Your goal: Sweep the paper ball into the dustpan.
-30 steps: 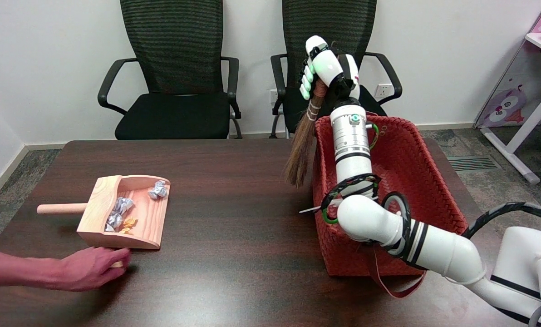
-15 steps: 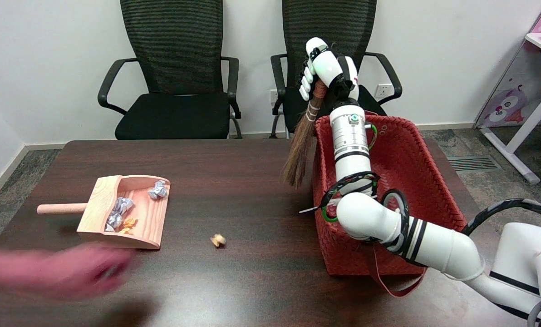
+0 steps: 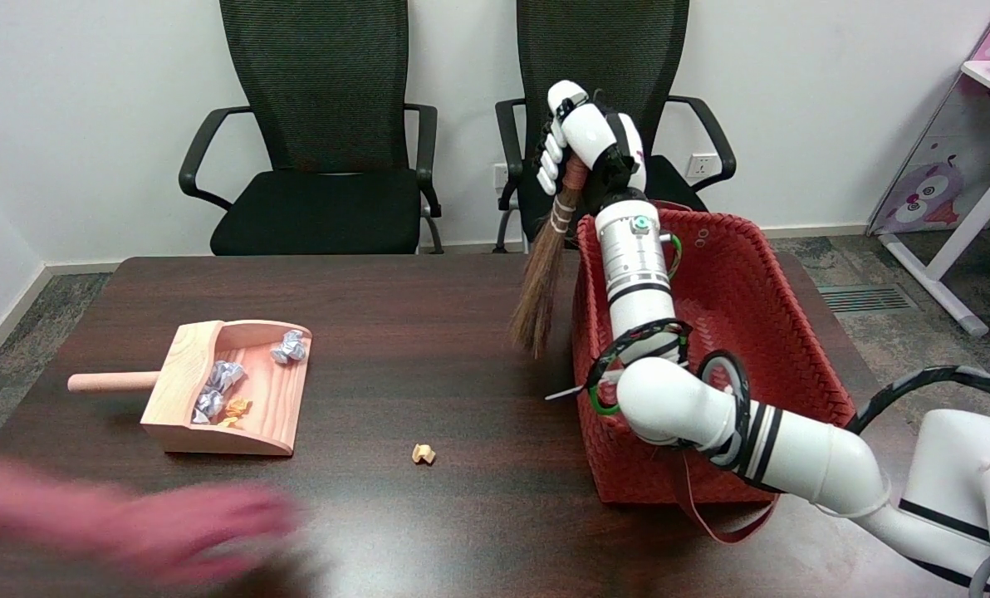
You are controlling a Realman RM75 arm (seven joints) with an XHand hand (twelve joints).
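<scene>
Rt hand gripping broom, raised

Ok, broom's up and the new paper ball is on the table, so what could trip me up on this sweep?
1. A person's hand is blurred at the table's near left, close to the sweep path toward the dustpan; it may get struck.
2. The paper ball is small and lies nearer than the dustpan's open mouth; a straight leftward sweep could push it past.
3. The broom held by the right hand hangs beside the red basket and could snag on it.

A paper ball now lies on the table (newly tossed).
</scene>
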